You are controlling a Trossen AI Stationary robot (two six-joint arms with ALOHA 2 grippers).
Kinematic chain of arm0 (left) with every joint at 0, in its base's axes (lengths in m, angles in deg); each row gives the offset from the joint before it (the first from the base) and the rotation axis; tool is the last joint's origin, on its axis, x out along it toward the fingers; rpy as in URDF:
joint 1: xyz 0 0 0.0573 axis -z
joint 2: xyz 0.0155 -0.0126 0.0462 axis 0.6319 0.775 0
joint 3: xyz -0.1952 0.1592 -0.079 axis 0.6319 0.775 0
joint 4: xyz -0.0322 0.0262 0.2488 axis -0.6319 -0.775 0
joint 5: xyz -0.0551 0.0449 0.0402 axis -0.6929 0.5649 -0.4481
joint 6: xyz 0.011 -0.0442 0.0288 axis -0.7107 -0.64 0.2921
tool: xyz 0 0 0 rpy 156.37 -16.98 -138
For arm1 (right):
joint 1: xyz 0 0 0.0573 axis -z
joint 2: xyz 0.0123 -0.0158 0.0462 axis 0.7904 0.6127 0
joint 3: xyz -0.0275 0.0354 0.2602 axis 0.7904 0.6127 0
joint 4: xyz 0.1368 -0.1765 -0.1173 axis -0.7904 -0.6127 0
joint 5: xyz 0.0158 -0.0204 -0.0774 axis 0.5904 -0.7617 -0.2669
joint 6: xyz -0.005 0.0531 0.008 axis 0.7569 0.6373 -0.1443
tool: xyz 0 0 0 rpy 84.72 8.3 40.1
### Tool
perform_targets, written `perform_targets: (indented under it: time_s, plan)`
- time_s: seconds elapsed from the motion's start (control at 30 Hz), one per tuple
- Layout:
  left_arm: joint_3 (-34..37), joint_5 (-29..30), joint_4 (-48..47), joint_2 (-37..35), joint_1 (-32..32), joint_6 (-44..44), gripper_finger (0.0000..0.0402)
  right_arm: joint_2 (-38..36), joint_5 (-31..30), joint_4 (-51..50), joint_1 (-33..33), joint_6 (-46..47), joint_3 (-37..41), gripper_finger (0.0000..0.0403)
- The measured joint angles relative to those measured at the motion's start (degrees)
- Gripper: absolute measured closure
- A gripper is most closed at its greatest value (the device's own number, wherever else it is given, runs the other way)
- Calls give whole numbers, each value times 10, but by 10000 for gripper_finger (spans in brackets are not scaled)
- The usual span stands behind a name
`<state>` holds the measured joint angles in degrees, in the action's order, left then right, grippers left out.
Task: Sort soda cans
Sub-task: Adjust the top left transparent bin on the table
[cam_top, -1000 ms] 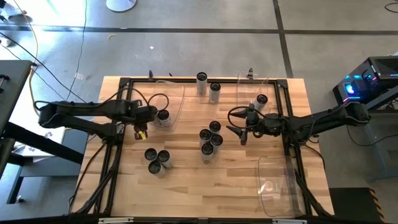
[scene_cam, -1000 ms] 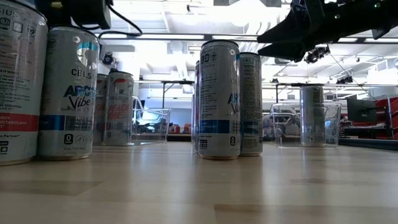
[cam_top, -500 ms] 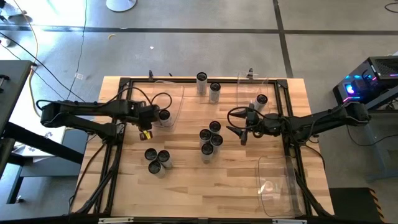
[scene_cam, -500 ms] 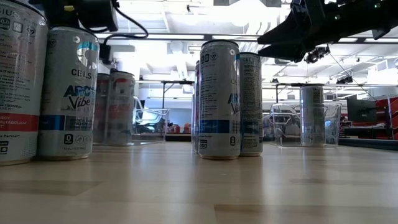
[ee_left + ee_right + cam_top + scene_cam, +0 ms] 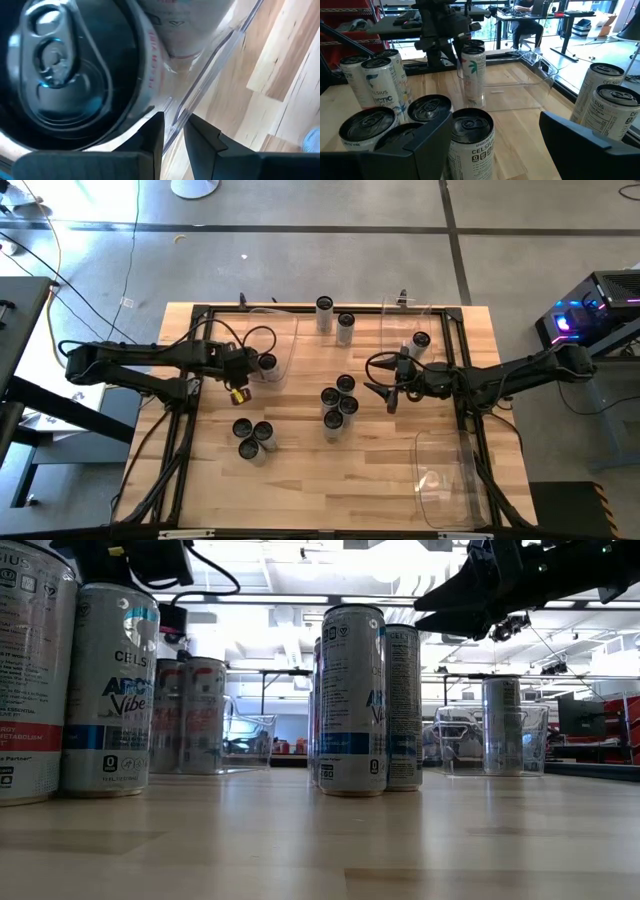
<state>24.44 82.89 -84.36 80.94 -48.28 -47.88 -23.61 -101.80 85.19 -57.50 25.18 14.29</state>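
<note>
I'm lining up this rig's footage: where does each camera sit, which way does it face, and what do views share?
High: above, facing straight down; both dark arms, left end effector, right end effector.
Low: tabletop height, level across the wooden table; arms enter above.
Left wrist: on the left arm, down onto a silvery red-lettered soda can.
Right wrist: on the right arm, facing the left arm; own open fingers.
Shared: both wrist views show that can.

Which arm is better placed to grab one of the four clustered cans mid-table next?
The right. Its open claw hovers just beside the middle cluster, while the left claw is nearly shut beside a can at the left bin.
</note>
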Motion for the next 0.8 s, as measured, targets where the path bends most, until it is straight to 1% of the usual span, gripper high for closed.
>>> perform_targets:
  time_s: [0.4, 0.6, 0.7, 0.8]
  plan:
    - [0, -3, 57, 1, 1, -75, 360, 0, 0, 0, 0, 0, 0, 110]
    - [-1, -7, 65, 0, 1, -83, 360, 0, 0, 0, 0, 0, 0, 110]
    - [-1, -29, 64, 0, 1, -67, 352, 0, 0, 0, 0, 0, 0, 110]
    - [-3, -56, 62, 0, 1, -64, 330, 0, 0, 0, 0, 0, 0, 110]
